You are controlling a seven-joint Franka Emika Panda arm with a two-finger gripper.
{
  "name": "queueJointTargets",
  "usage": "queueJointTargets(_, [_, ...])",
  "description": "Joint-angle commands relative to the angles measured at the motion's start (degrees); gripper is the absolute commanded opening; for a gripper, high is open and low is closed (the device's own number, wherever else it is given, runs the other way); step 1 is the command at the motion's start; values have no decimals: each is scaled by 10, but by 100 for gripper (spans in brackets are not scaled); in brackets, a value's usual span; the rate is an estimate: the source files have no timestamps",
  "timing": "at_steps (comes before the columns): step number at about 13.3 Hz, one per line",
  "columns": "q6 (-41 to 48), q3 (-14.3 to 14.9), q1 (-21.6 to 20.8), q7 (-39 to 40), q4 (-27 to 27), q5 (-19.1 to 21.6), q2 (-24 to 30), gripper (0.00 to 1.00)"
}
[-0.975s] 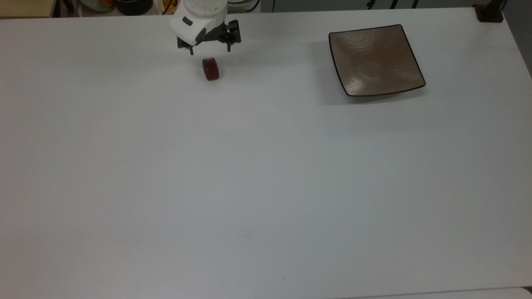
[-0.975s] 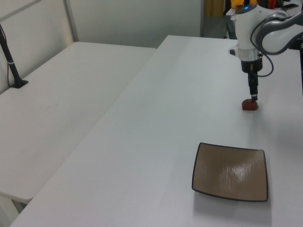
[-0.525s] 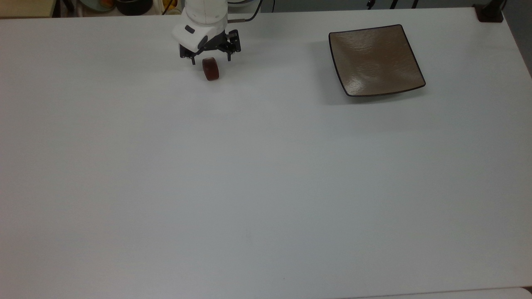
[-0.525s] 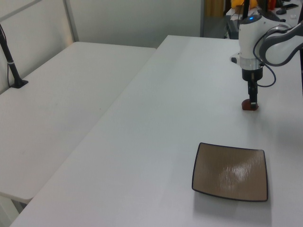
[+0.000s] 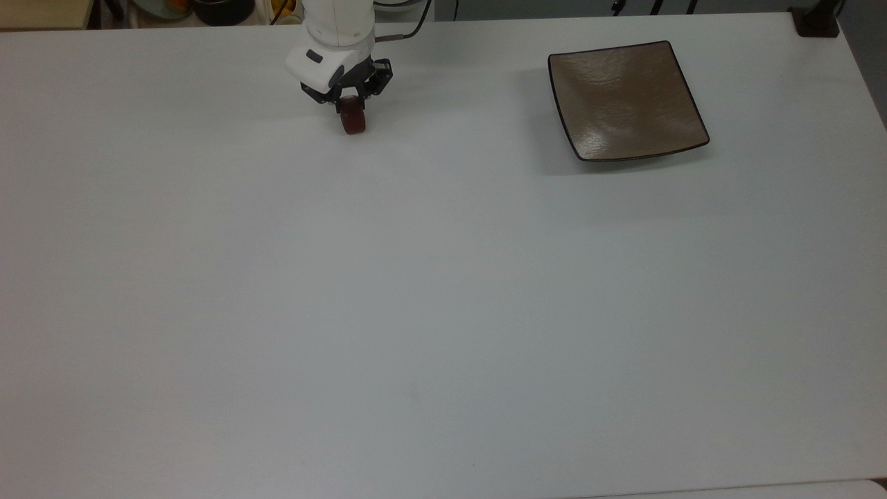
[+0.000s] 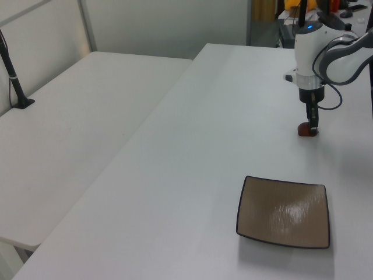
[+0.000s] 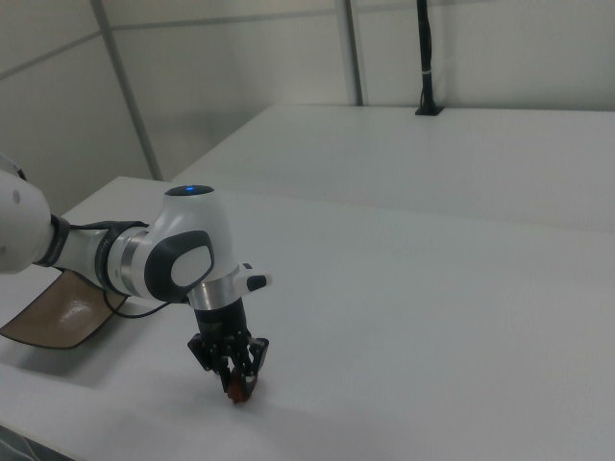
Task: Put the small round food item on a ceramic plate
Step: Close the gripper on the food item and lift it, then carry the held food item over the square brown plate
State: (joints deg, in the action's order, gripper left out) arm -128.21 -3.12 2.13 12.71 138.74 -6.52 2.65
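The small round food item [image 5: 353, 122] is a dark reddish-brown chunk resting on the white table near its far edge in the top view. My gripper [image 5: 351, 109] comes straight down on it, fingers shut against its sides. The left view has the gripper [image 6: 313, 125] at the item [image 6: 305, 130] near the left view's right edge. From the right view the gripper [image 7: 236, 376] pinches the item [image 7: 241, 389] at table level. The ceramic plate [image 5: 624, 100], square and glossy tan-brown with a dark rim, lies well off to the top view's right and holds nothing [image 6: 284, 211] [image 7: 53, 309].
A black post base [image 5: 816, 21] stands at the table's corner in the top view's upper right. Bowls and clutter [image 5: 208, 8] sit beyond the far edge. A second white table [image 6: 76, 116] with a black pole [image 6: 14, 81] adjoins in the left view.
My gripper came down from above the food item to around it, and its fingers went from wide apart to shut on it. The item and plate kept their places.
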Motion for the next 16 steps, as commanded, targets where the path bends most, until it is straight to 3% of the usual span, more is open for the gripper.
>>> queueJointTargets(1, [30, -2, -1, 8, -7, -7, 15, 27])
queueJointTargets(4, [103, -4, -33, 2, -57, 1, 17, 27])
queueJointTargets(7, [216, -22, -80, -43, -157, 10, 20, 28])
queueJointTargets(9, [273, -64, -82, -44, -229, 71, 21, 28])
queueJointTargets(11, [302, -84, -109, -69, -269, 90, 19, 28])
queueJointTargets(14, [292, -168, -122, -171, -302, 117, -14, 29])
queueJointTargets(16, [277, -202, -135, -227, -323, 117, -54, 29])
